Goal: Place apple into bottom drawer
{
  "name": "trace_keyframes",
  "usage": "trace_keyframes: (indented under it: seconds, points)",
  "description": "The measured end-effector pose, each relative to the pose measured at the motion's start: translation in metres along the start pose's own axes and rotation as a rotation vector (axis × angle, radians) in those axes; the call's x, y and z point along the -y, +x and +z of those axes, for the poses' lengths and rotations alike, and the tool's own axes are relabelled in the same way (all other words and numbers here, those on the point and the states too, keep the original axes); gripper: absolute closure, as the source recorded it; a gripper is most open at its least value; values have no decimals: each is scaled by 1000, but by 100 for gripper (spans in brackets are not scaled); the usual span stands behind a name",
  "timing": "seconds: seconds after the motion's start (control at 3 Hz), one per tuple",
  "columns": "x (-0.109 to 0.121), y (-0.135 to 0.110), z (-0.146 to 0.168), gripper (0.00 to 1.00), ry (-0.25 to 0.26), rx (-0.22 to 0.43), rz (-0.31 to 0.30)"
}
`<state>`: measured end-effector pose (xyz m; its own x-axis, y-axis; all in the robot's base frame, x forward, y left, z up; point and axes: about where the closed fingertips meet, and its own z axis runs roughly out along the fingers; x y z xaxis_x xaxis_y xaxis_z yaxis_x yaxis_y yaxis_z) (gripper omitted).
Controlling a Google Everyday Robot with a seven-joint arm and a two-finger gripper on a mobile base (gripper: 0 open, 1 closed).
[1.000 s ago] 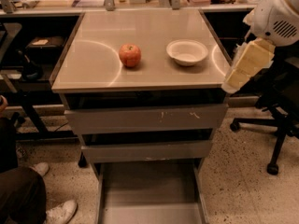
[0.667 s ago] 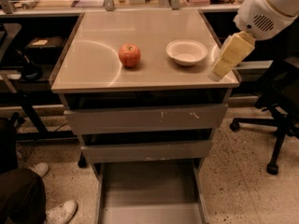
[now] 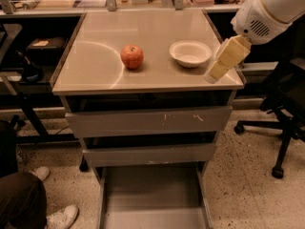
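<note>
Far left: a person's trouser leg [image 3: 19, 199] and white shoe [image 3: 59, 217], both cut off at the frame corner. The items on the dark shelf above them are too dim to identify.

Bottom drawer [image 3: 152, 194] stands pulled out with a bare grey floor. Its front end is cut off by the lower frame edge. The two upper drawers [image 3: 147, 123] sit further in above it, with scuffed fronts.

Apple [image 3: 132, 56] rests on the cabinet top [image 3: 143, 25], left of centre and near the front half. There is open surface all round it. The white bowl [image 3: 190, 53] stands to its right, apart from it.

Gripper [image 3: 212, 74] is right of the bowl, over the top's front right corner. It slants down and leftward from a white wrist housing [image 3: 267, 11], which runs out of frame at upper right. Whether its fingers are apart or together, I cannot tell. It is well apart from the apple, with the bowl between them.

Far right: an office chair [image 3: 286, 128], partly cut off, stands near the cabinet's right side.
</note>
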<state>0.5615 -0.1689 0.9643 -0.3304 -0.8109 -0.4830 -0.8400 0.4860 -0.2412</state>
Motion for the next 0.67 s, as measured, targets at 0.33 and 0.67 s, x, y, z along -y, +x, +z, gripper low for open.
trace_keyframes:
  seconds: [0.33,0.67]
  points:
    - [-2,-28,30,0,-44,93,-19]
    - [-20,-65,48,0,-116,194,-76]
